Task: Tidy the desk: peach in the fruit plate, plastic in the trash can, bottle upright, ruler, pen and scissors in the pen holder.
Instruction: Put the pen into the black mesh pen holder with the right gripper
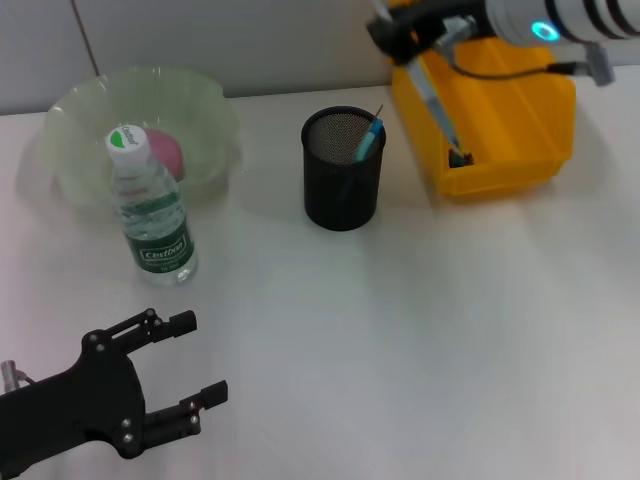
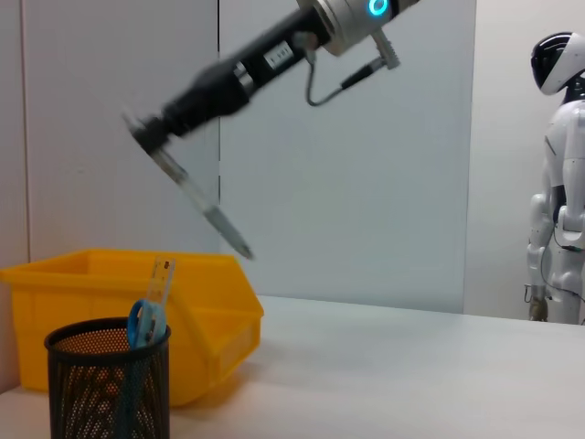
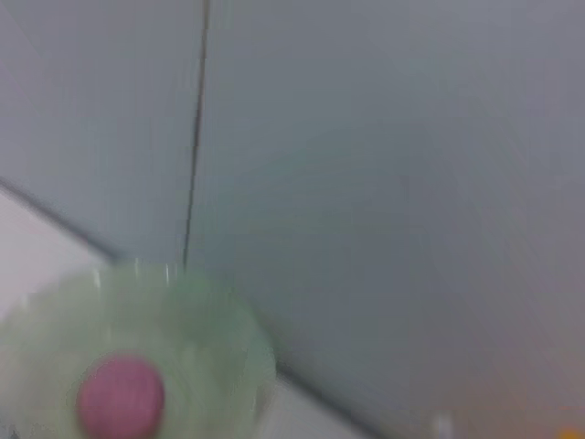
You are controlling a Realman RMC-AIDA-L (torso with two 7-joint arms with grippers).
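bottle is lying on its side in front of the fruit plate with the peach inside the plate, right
Not quite. The bottle stands upright, cap up, in front of the fruit plate; the head view shows it. The peach is inside the plate, as you said.

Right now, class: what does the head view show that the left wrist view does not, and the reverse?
Only the head view shows the bottle upright, the peach in the fruit plate, and the open left gripper. Only the left wrist view shows a white humanoid robot. Both show the trash can, the pen holder and the right gripper above the trash can.
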